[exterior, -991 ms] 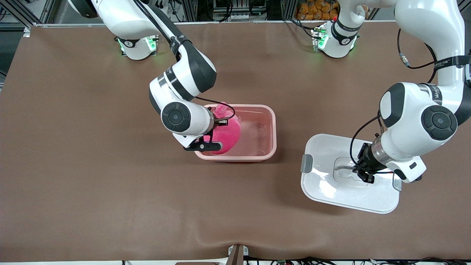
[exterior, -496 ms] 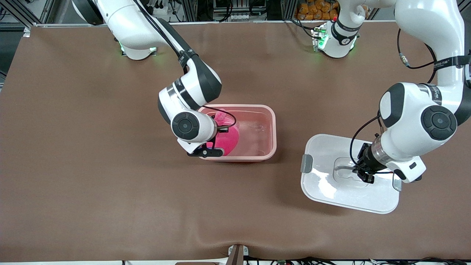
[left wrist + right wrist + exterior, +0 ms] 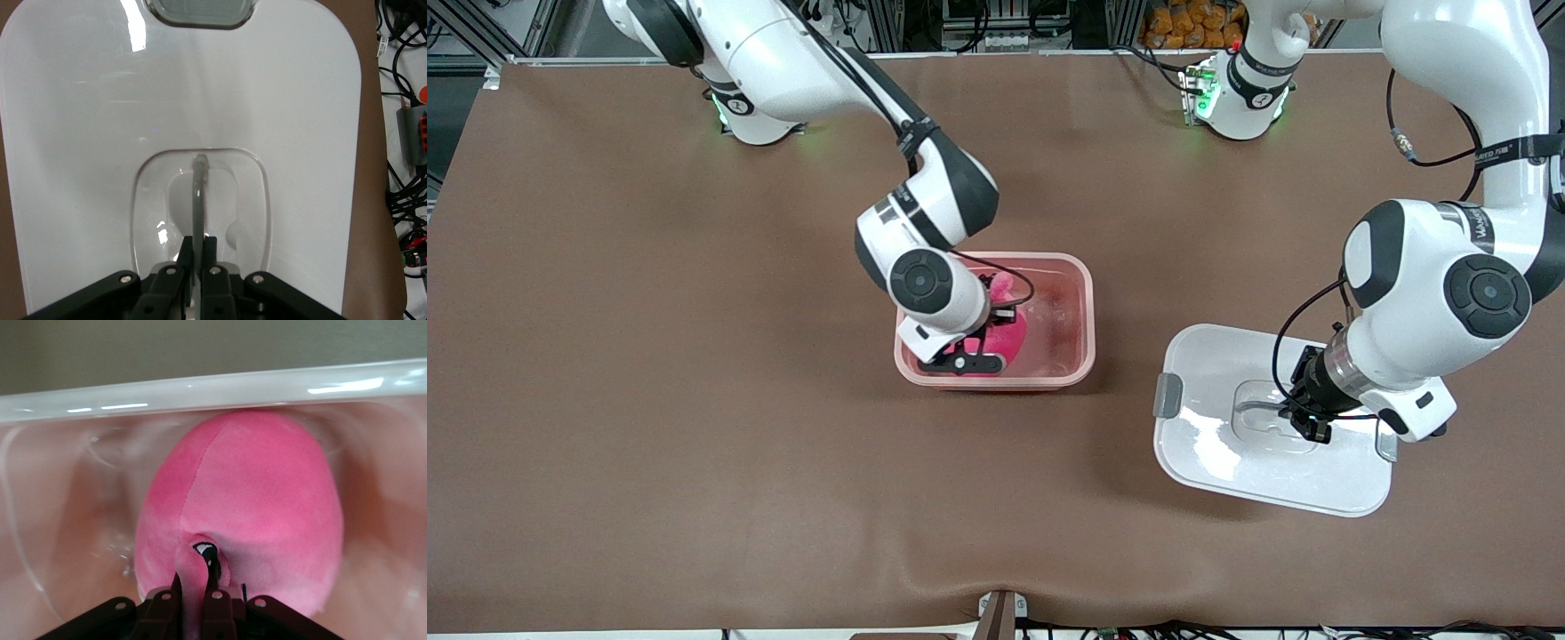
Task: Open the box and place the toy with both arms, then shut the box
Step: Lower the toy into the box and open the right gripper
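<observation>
While your right gripper (image 3: 985, 331) reaches down into the open pink box (image 3: 1080, 307) at mid-table, its fingers pinched tight on the pink toy (image 3: 247, 513) inside, your left gripper (image 3: 1307, 425) stays clamped on the handle (image 3: 198, 200) of the white lid (image 3: 1227, 444), held up in the air toward the left arm's end.

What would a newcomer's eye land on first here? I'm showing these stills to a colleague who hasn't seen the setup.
Probably the bright pink toy, pinched by the shut right gripper and sitting down inside the open pink box at mid-table. Next, the white lid held up off the table toward the left arm's end, nearer the front camera than the box, with the left gripper shut on its handle.
</observation>
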`<state>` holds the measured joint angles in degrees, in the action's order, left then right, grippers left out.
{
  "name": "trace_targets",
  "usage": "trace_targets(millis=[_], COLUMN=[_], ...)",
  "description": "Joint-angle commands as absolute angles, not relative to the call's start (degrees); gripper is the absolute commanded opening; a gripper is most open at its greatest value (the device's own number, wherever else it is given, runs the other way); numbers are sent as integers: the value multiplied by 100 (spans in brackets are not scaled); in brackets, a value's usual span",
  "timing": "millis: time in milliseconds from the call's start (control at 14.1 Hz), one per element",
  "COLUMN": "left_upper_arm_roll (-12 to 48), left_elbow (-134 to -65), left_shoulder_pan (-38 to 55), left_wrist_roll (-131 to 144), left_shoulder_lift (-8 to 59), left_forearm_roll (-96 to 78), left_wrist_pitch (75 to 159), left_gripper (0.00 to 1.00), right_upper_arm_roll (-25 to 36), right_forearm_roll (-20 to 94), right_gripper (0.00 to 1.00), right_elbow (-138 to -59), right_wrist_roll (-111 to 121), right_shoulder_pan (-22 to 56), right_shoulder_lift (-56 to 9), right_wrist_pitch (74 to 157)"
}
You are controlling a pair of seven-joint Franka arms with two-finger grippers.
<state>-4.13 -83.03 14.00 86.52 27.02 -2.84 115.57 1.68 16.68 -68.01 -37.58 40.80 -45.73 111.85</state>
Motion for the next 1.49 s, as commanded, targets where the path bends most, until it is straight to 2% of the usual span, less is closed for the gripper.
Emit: trace_targets(millis=[0, 212, 354, 496, 566, 637, 708, 779, 1062, 1416], left_upper_arm_roll=[-395, -387, -387, -387, -387, -387, -387, -387, -387, -387], left_elbow=[-8473, -8473, -8473, -8473, -8473, -8473, -8473, -8473, -8473, -8473], left_shoulder_pan=[1371, 1362, 1362, 1362, 1362, 1362, 1362, 1362, 1354, 1362], left_wrist_roll=[8517, 8508, 8508, 8508, 8508, 8517, 8508, 8508, 8508, 8508], left_shoulder_lift=[2531, 2540, 2549, 2549, 2549, 2549, 2549, 2549, 2549, 2584], left_forearm_roll=[-369, -369, -369, -369, -369, -369, -369, -369, -369, -369], left_wrist_pitch=[11628, 11628, 11637, 11637, 11637, 11637, 11637, 11645, 11646, 11646], left_gripper=[0, 0, 0, 0, 0, 0, 0, 0, 0, 0], right_upper_arm_roll=[185, 185, 185, 185, 185, 185, 185, 185, 185, 333], right_forearm_roll=[1565, 1407, 1389, 1267, 1118, 1073, 1064, 1055, 1063, 1055], right_gripper=[0, 0, 0, 0, 11, 48, 95, 100, 100, 100], right_elbow=[-6671, -6810, -7074, -7146, -7146, -7146, -7146, -7146, -7119, -7093], right_wrist_roll=[-4331, -4657, -4693, -4676, -4676, -4676, -4676, -4667, -4667, -4623], right_shoulder_pan=[4437, 4657, 4781, 4790, 4790, 4790, 4790, 4790, 4781, 4720], right_shoulder_lift=[-4886, -5045, -5062, -5106, -5106, -5106, -5106, -5106, -5063, -4668], right_wrist_pitch=[11810, 12321, 12987, 13096, 13096, 13096, 13096, 13096, 13096, 13034])
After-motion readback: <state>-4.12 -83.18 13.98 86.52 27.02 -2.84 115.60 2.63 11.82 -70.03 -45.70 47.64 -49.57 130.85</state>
